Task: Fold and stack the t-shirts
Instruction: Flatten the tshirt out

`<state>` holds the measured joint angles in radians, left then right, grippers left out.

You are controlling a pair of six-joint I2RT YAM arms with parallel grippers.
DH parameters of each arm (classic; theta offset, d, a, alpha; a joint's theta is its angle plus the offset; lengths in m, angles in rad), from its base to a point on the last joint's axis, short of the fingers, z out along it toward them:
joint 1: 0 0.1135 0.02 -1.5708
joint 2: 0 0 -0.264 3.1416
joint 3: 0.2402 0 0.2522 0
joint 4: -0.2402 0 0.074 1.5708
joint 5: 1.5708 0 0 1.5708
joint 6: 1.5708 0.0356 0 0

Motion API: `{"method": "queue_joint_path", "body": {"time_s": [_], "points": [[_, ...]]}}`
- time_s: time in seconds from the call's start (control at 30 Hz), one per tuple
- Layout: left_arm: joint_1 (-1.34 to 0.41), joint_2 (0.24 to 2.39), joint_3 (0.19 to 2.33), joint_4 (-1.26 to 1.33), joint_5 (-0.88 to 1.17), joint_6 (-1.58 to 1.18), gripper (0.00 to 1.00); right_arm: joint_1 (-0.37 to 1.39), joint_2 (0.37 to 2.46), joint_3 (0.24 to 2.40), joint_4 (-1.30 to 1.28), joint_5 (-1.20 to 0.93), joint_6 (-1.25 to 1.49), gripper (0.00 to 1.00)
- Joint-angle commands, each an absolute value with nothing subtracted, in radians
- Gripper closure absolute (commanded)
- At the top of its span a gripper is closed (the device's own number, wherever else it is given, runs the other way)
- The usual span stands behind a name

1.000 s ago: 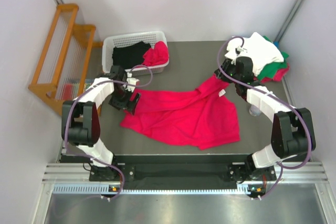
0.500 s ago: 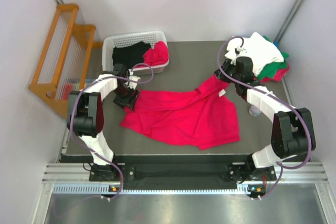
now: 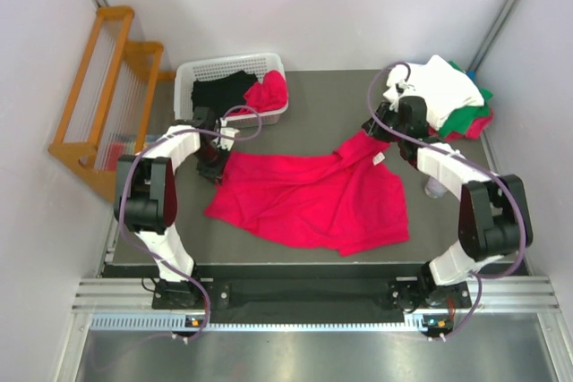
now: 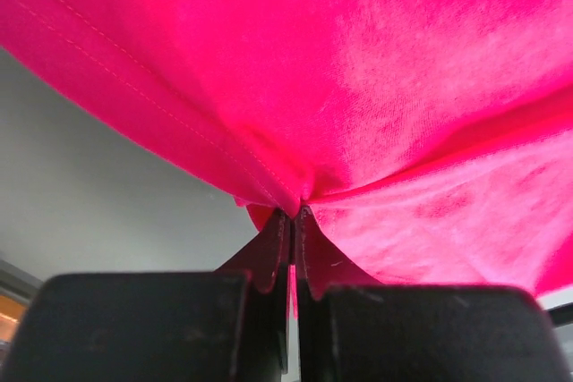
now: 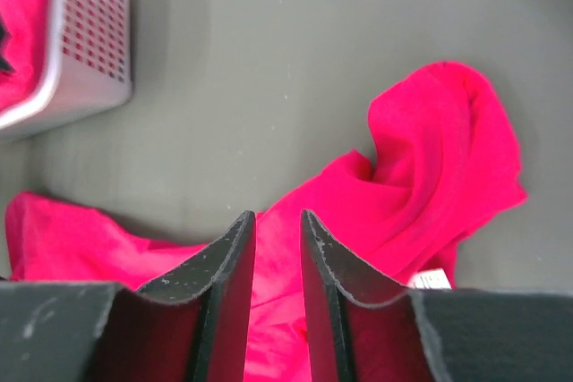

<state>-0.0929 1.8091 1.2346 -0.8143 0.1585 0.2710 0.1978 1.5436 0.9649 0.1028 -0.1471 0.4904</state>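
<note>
The big t-shirt (image 3: 313, 199) is bright red with a small white label (image 3: 379, 159). The worktop (image 3: 327, 105) is dark grey. The basket (image 3: 201, 72) is white. The pile (image 3: 452, 96) shows white, green and red.

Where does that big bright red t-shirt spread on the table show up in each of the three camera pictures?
Top external: the red t-shirt lies spread mid-table between both arms.
Left wrist: it fills the upper picture, its hem pinched in the left pincer.
Right wrist: crumpled at lower right, beyond the right pincer.
Shared landmark: the white basket, also at the right wrist view's upper left.
</note>
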Motion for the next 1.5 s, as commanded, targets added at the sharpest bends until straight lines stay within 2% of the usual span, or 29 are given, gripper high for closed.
{"method": "queue_joint_path", "body": {"time_s": [0.0, 0.13, 0.3, 0.43, 0.53, 0.77, 0.93, 1.03, 1.17, 1.47], "points": [[-0.089, 1.769, 1.285, -0.815, 0.173, 0.259, 1.00, 0.202, 1.661, 1.084, 0.065, -0.196, 0.469, 0.73], [-0.089, 1.758, 1.293, -0.828, 0.178, 0.261, 1.00, 0.238, 1.736, 1.143, 0.002, -0.218, 0.462, 0.73], [-0.089, 1.749, 1.292, -0.833, 0.175, 0.264, 1.00, 0.265, 1.776, 1.193, -0.046, -0.212, 0.442, 0.62], [-0.089, 1.746, 1.289, -0.833, 0.187, 0.262, 1.00, 0.264, 1.795, 1.213, -0.072, -0.210, 0.425, 0.41], [-0.089, 1.746, 1.284, -0.831, 0.189, 0.264, 1.00, 0.268, 1.787, 1.218, -0.084, -0.206, 0.416, 0.34], [-0.089, 1.744, 1.273, -0.825, 0.199, 0.258, 1.00, 0.345, 1.810, 1.290, -0.093, -0.210, 0.390, 0.37], [-0.089, 1.727, 1.266, -0.828, 0.207, 0.256, 1.00, 0.429, 1.884, 1.460, -0.210, -0.043, 0.307, 0.38], [-0.089, 1.715, 1.255, -0.828, 0.196, 0.264, 1.00, 0.419, 1.875, 1.506, -0.204, 0.058, 0.272, 0.36], [-0.089, 1.704, 1.249, -0.834, 0.195, 0.270, 1.00, 0.365, 1.910, 1.560, -0.239, 0.083, 0.248, 0.36], [-0.089, 1.690, 1.249, -0.836, 0.196, 0.272, 1.00, 0.229, 1.842, 1.349, -0.149, 0.003, 0.330, 0.39]]}}
